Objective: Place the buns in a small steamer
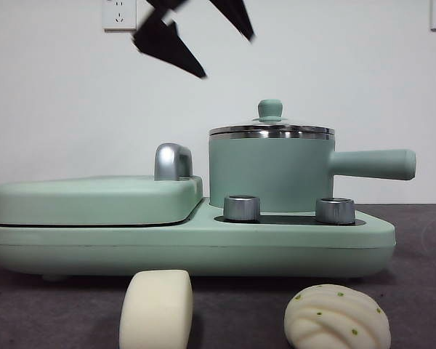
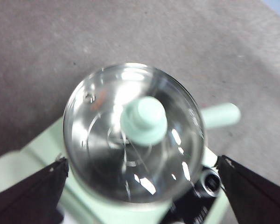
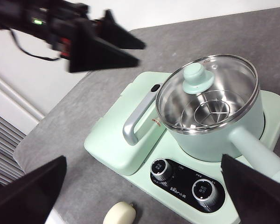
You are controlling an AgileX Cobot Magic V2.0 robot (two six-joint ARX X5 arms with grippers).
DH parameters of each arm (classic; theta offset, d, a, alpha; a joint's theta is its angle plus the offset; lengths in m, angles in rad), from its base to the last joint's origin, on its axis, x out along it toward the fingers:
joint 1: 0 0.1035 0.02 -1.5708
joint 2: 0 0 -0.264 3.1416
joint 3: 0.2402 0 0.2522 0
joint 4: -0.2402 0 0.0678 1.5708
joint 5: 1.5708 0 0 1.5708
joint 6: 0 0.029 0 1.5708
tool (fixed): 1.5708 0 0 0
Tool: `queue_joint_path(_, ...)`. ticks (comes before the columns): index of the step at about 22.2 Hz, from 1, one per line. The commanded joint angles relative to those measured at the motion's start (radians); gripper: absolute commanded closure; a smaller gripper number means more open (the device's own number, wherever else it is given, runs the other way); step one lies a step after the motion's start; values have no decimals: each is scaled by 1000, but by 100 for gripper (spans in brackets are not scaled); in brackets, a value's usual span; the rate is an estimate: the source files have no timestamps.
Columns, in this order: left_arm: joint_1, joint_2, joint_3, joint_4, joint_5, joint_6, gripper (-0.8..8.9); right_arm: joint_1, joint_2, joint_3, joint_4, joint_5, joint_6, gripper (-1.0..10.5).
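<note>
The small steamer (image 1: pixel 270 171), lid (image 3: pixel 207 93) closed, is seated on the right side of the green cooker base (image 1: pixel 189 243). The left gripper (image 1: pixel 196 40) is held above the lid knob (image 2: pixel 143 120), jaws spread wide and empty. The right gripper (image 3: pixel 144 186) is likewise wide open and empty. The smooth bun (image 1: pixel 156 309) and ridged bun (image 1: pixel 337 318) are laid on the table (image 1: pixel 58 313) before the cooker.
</note>
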Motion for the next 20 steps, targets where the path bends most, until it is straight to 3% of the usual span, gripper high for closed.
queue_joint_path(1, -32, 50, 30, 70, -23, 13, 295, 3, 4, 16, 9, 0, 10, 420)
queue_joint_path(11, -87, 172, 30, 220, -71, 13, 318, 3, 4, 16, 10, 0, 10, 420)
queue_joint_path(20, -106, 217, 30, 229, -72, 27, 367, 3, 4, 16, 20, 0, 10, 420)
